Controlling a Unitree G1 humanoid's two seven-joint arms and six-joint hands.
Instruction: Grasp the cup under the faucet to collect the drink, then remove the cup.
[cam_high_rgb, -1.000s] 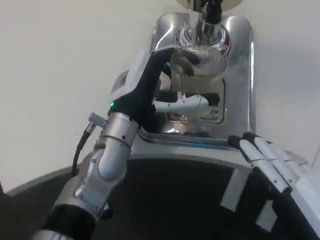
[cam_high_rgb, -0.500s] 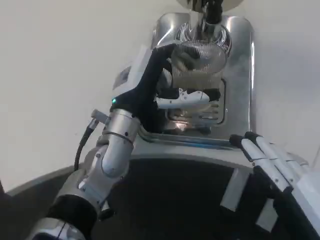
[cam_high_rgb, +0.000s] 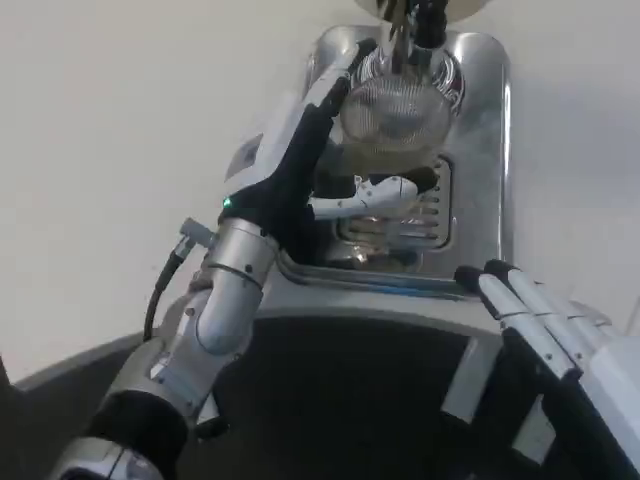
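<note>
The white table (cam_high_rgb: 110, 150) is stretching away to the left of the left hand and beyond it. A shiny steel drip tray (cam_high_rgb: 478, 170) is lying on the table just past the left hand, its slotted grate (cam_high_rgb: 425, 215) sitting beneath that hand's fingers. The left hand (cam_high_rgb: 300, 170) is reaching over the tray's near left corner and is open beside the clear ribbed cup (cam_high_rgb: 395, 115): its upper fingers are lying along the cup's left side while a lower finger is crossing in front of the cup's base, so the cup is standing between them. The cup is standing upright on the tray, directly under the faucet (cam_high_rgb: 420, 25), which is hanging just above its rim. The right hand (cam_high_rgb: 545, 330) is hovering near the tray's front right corner, well apart from the cup, its fingers lying straight, side by side, holding nothing.
</note>
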